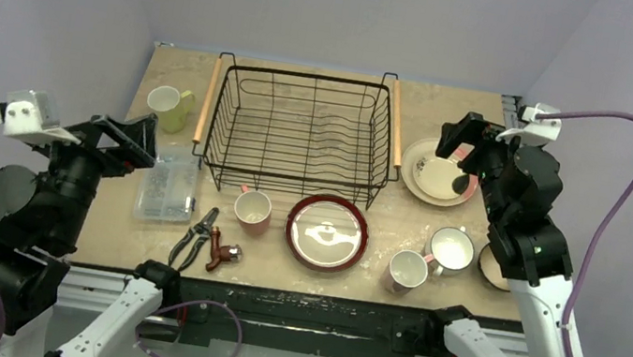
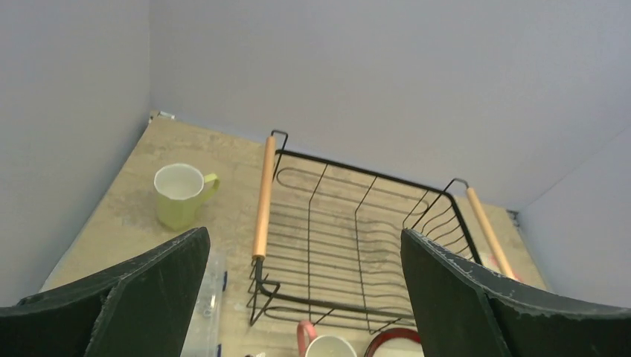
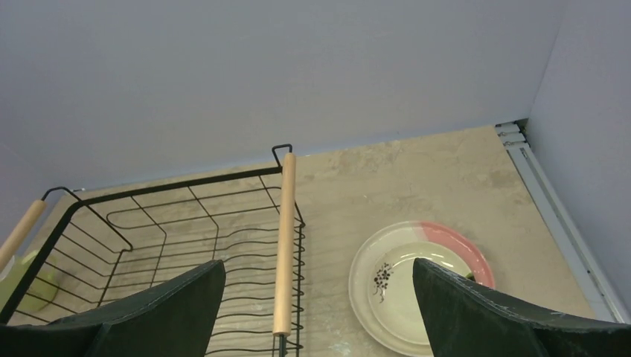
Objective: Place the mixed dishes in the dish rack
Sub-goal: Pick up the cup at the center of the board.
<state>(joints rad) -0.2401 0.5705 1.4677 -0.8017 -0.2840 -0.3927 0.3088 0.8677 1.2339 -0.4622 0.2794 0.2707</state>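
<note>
The black wire dish rack (image 1: 309, 76) stands empty at the back centre. Round it on the table are a yellow-green mug (image 1: 167, 107), a pink mug (image 1: 253, 209), a red plate (image 1: 326, 232), two white mugs (image 1: 408, 271) and a cream plate (image 1: 435, 170). A small bowl (image 1: 494, 267) is half hidden behind the right arm. My left gripper (image 1: 134, 140) hangs open above the table's left side, holding nothing. My right gripper (image 1: 468, 149) is open over the cream plate (image 3: 394, 282), also holding nothing. The left wrist view shows the rack (image 2: 357, 245) between the fingers.
A clear plastic box (image 1: 168, 185) of small parts lies left of the rack, under the left gripper. Pliers (image 1: 195, 236) and a red-handled tool (image 1: 221, 254) lie near the front edge. Walls close in the table at the back and on both sides.
</note>
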